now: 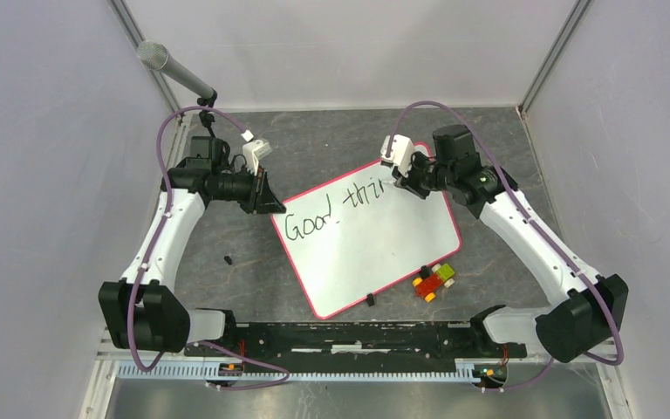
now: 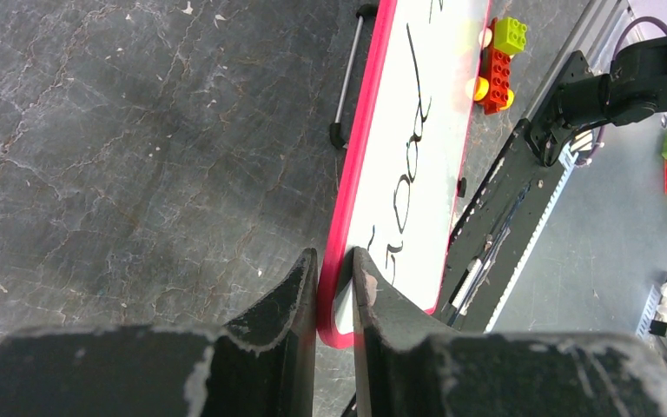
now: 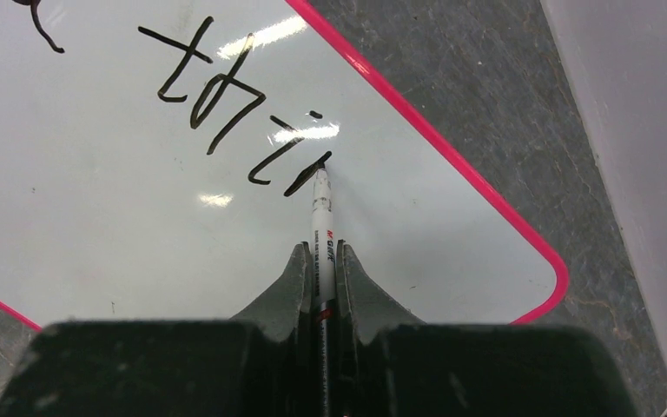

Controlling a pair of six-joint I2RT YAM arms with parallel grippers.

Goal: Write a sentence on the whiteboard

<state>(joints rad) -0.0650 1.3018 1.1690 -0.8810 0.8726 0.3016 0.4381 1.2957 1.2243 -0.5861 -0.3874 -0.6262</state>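
The whiteboard, white with a red-pink rim, lies tilted on the dark table. Black cursive on it, the sentence, reads "Good thi" and a further stroke. My left gripper is shut on the board's left corner, its fingers pinching the pink rim. My right gripper is shut on a white marker, whose black tip touches the whiteboard at the end of the last stroke, near the top right corner.
A small stack of red, yellow and green bricks lies by the board's lower right edge. A black marker cap lies left of the board, another small black piece at its bottom edge. A microphone stands at the back left.
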